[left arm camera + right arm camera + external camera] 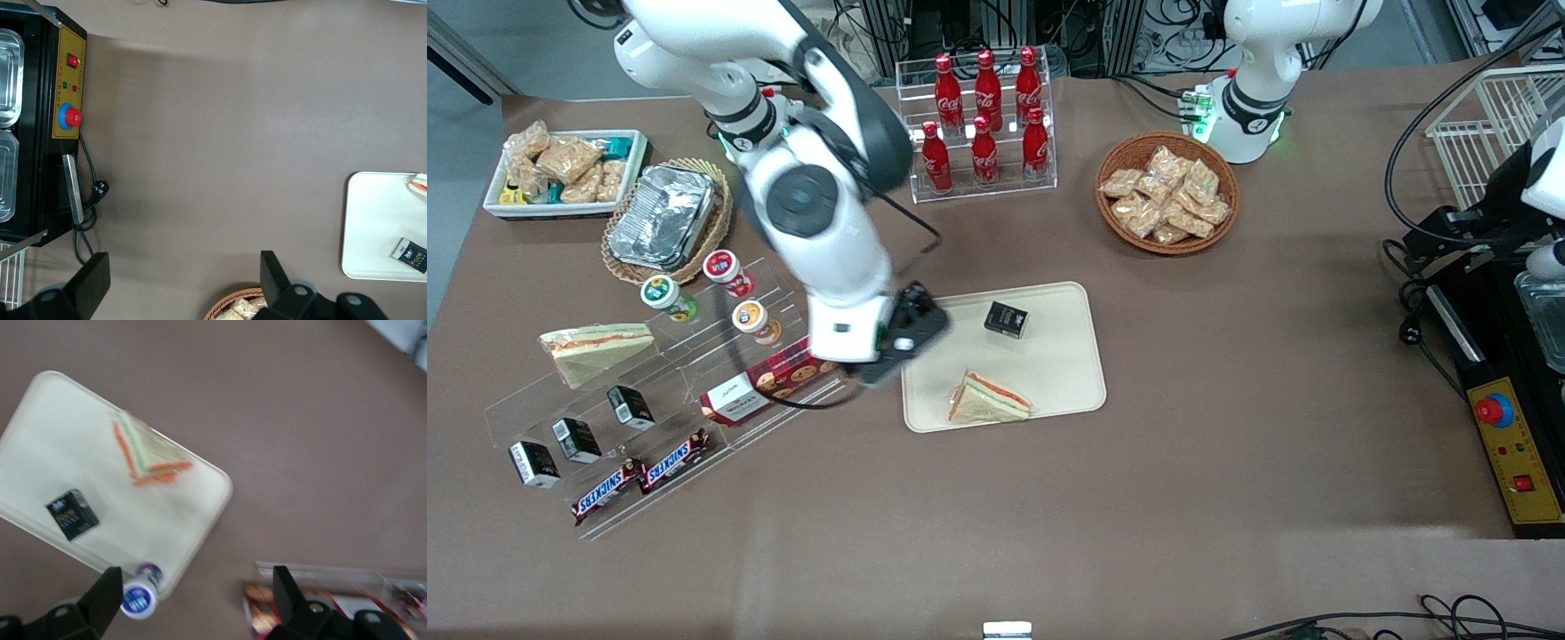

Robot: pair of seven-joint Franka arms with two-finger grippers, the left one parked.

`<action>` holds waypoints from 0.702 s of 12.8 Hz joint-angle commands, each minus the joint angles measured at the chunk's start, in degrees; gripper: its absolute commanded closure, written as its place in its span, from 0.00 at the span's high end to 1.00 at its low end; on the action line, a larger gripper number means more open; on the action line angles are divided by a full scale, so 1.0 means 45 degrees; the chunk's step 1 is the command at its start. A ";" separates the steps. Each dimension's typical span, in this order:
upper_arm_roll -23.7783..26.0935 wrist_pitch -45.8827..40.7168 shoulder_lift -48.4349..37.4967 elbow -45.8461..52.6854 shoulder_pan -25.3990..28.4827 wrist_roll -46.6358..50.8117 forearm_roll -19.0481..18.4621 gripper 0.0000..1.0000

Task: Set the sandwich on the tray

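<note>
I see the sandwich (pixel 988 399) lying on the tray (pixel 1063 373), close to its near rim. My gripper (pixel 903 342) hovers over the tray's edge, fingers spread and holding nothing.

A robotics lab is shown, dressed as a mock snack shop. White arms (pixel 818 204) are mounted on a brown-covered tabletop (pixel 1227 427), with cable bundles (pixel 960 27) seen along its edge farthest from the front camera. A control box (pixel 1512 444) with a red emergency button (pixel 1494 410) is set at the parked arm's end. Shop goods are laid out in clear racks: cola bottles (pixel 983 116), chocolate bars (pixel 640 476) and cups (pixel 725 271).
</note>
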 commanded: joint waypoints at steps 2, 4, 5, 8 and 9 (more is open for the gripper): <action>-0.0356 -0.1717 -0.1857 -0.0536 -0.0886 0.2917 -0.1094 1.00; -0.0357 -0.2207 -0.2618 -0.0828 -0.1082 0.5188 -0.3293 1.00; -0.0318 -0.2307 -0.3008 -0.0984 -0.1450 0.5312 -0.3536 1.00; -0.0142 -0.2327 -0.4025 -0.1259 -0.2837 0.3856 -0.3500 1.00; -0.0046 -0.2404 -0.4279 -0.1298 -0.3343 0.3539 -0.3364 1.00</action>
